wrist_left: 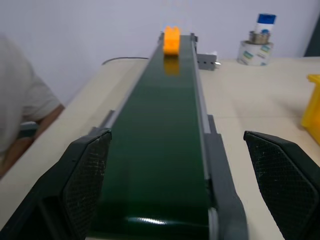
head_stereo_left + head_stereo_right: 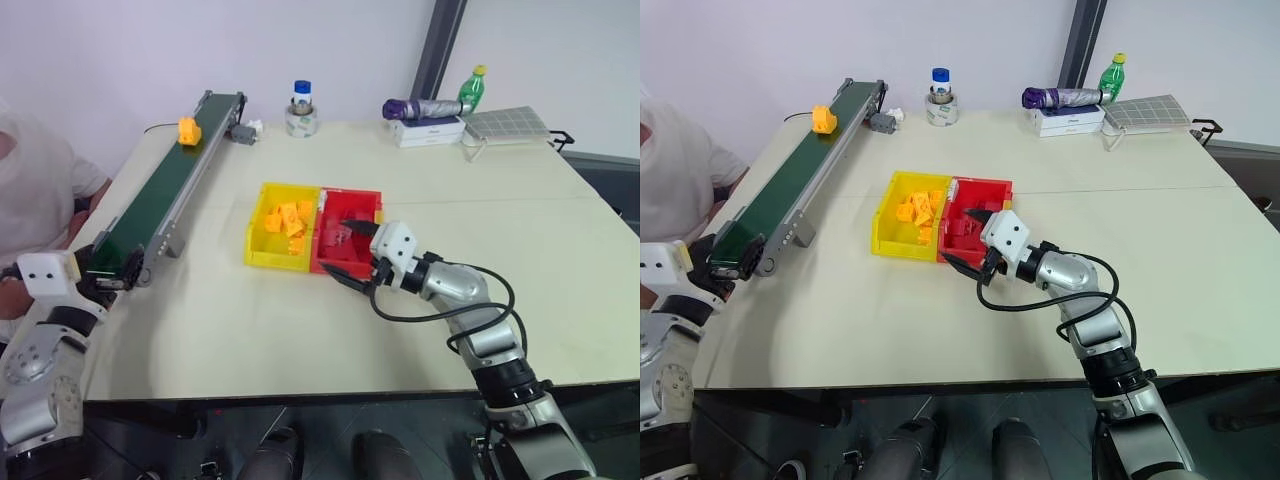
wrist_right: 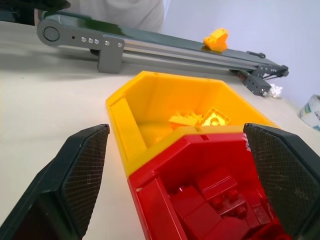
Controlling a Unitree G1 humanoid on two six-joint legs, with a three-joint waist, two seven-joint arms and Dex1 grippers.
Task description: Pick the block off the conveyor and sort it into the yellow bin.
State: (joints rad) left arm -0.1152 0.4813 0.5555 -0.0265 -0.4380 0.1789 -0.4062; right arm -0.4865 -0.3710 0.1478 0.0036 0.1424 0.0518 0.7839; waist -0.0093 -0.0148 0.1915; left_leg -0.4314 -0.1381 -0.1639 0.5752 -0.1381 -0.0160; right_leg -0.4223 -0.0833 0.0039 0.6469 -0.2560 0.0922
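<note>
Released left end effector (image 1: 175, 185) waits at the conveyor (image 2: 160, 190) end; best let the block (image 2: 188, 130) arrive before clenching.

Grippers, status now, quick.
Left gripper: open, empty, at the conveyor's near end.
Right gripper: open, empty, at the red bin.

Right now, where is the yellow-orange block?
The yellow-orange block sits on the conveyor's dark green belt near its far end, on the table's left side, well beyond the left gripper.
</note>
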